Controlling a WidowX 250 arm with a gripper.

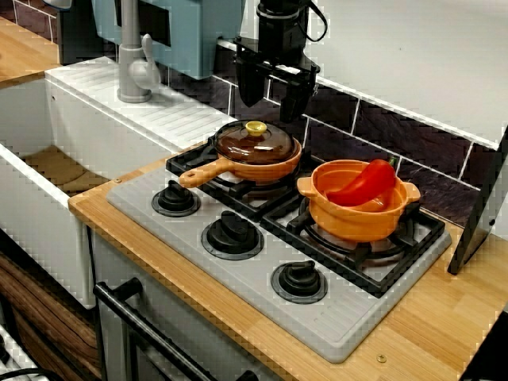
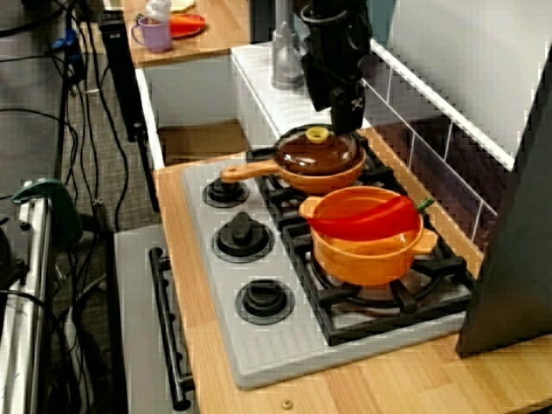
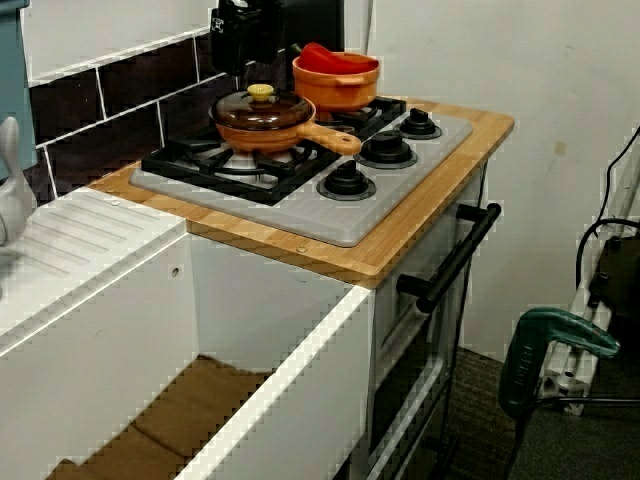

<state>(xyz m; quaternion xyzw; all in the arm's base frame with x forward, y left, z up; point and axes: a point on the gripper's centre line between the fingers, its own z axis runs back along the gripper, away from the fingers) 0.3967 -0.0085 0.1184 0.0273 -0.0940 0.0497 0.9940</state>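
Note:
In the front view my black gripper (image 1: 270, 109) hangs open with nothing between its fingers, just above and behind a small orange frying pan (image 1: 238, 168). The pan stands on the stove's back left burner under a brown lid (image 1: 255, 143) with a yellow knob, its handle pointing left. On the right burner an orange two-handled pot (image 1: 357, 214) holds a red pepper (image 1: 363, 182) that sticks out over its rim. Seen from the stove's right end, the gripper (image 2: 341, 116) is over the far edge of the lid (image 2: 317, 151). From the sink side, the gripper (image 3: 243, 62) stands behind the pan (image 3: 265, 125).
A grey stove top (image 1: 333, 317) with three black knobs (image 1: 232, 232) lies in a wooden counter (image 1: 429, 333). Dark tiles (image 1: 397, 131) back it. At the left are a white sink (image 1: 48, 159) and a grey faucet (image 1: 135, 63). A dark slanted panel (image 1: 480, 214) stands at the right.

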